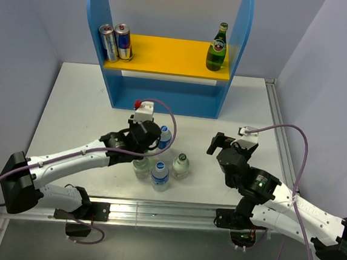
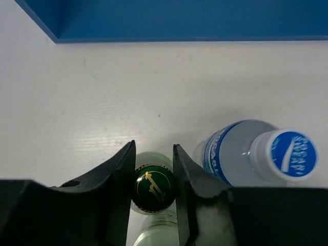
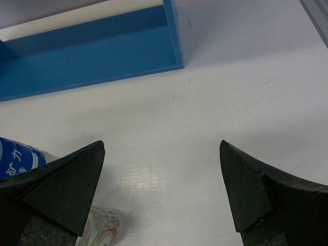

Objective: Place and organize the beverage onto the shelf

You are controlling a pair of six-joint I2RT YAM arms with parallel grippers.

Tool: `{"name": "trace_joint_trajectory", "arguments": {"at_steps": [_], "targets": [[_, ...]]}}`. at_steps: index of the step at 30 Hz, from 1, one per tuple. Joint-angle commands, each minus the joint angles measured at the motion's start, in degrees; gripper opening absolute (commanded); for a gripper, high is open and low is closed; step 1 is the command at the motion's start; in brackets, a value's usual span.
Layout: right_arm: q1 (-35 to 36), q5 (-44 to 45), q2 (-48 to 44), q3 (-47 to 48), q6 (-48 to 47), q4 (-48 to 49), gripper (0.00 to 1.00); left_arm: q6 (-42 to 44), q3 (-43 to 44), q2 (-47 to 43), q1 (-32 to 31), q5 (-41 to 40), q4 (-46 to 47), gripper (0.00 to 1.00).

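Top view. Shelf [image 1: 168, 56] at the far side of the desk [image 1: 79, 97]. On its yellow upper board: two cans [image 1: 116, 42] upright side by side at the left end, one dark green bottle [image 1: 216, 47] upright at the right end. On the desk in front of the shelf, four upright bottles close together: far blue-capped bottle [image 1: 165, 137], near blue-capped bottle [image 1: 160, 176], green-capped bottle [image 1: 141, 167], second green-capped bottle [image 1: 181, 166]. Left end effector [image 1: 143, 129] over the green-capped bottle. Right end effector [image 1: 218, 143] well right of the group.

Left wrist view. Fingers pinching the green-capped bottle at the neck, cap between them. Far blue-capped bottle just to the right. Shelf base beyond.

Right wrist view. Fingers spread wide over bare desk, gripping nothing. Shelf base ahead.
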Motion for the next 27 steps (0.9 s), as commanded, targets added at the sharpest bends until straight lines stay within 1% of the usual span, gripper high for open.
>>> {"name": "trace_joint_trajectory", "arguments": {"at_steps": [1,2,3,4,5,6,7,9,10,12,13,15,16,17,18,21,25,27], "targets": [[0.16,1.47,-1.43,-0.41,0.46,1.55,1.00,6.00,12.88,-0.67,-0.11,-4.45,0.14,0.00],[0.24,1.47,-1.61,-0.41,0.55,1.56,1.00,7.50,17.34,0.38,-0.03,-4.71,-0.04,0.00],[0.24,1.47,-1.70,-0.50,0.46,1.47,1.00,9.86,19.91,1.09,0.15,-4.72,-0.56,0.00],[0.16,1.38,-2.22,-0.67,0.37,1.55,1.00,10.76,25.50,1.88,0.41,-4.28,-1.09,0.00],[0.24,1.47,-2.40,-0.59,0.37,1.64,1.00,11.64,28.34,3.62,0.85,-3.67,-1.53,0.00],[0.24,1.21,-2.75,-0.85,0.37,1.73,1.00,13.65,31.16,4.51,1.90,-2.44,-2.23,0.00],[0.24,1.12,-2.93,-0.85,0.29,1.82,1.00,14.62,36.49,5.48,2.52,-1.82,-2.50,0.00],[0.24,0.77,-3.46,-1.11,0.29,2.17,1.00,17.78,42.05,8.90,4.62,0.45,-3.20,0.00],[0.16,0.59,-3.55,-1.20,0.29,2.26,1.00,18.67,48.17,10.13,5.33,1.51,-3.72,0.00],[0.24,0.16,-3.55,-1.55,0.20,2.87,1.00,20.69,54.71,14.79,7.70,4.49,-4.95,0.00],[0.16,-0.11,-3.55,-1.64,0.02,3.13,1.00,21.31,61.26,16.46,8.32,5.47,-6.09,0.00],[0.24,-0.29,-3.37,-1.81,0.28,3.49,1.00,23.41,67.45,21.73,10.25,7.31,-6.63,0.00],[0.24,-0.55,-3.37,-1.99,0.29,3.75,1.00,23.94,73.57,23.66,10.69,7.93,-7.41,0.00],[0.16,-0.55,-3.37,-2.25,0.29,3.93,1.00,25.17,76.77,27.51,11.30,8.46,-7.77,0.00],[0.24,-0.81,-3.46,-2.34,0.29,4.28,1.00,25.70,82.45,29.46,11.57,8.73,-8.12,0.00],[0.24,-0.99,-3.90,-2.43,0.11,4.54,1.00,27.29,87.16,34.22,12.36,10.57,-6.20,0.00],[0.24,-1.17,-4.77,-2.69,-0.24,4.81,1.00,26.68,86.03,34.75,13.59,14.08,0.65,0.00],[0.24,-1.52,-5.13,-2.78,-0.33,4.89,1.00,26.50,86.29,35.19,14.21,14.53,4.17,0.00]]}}
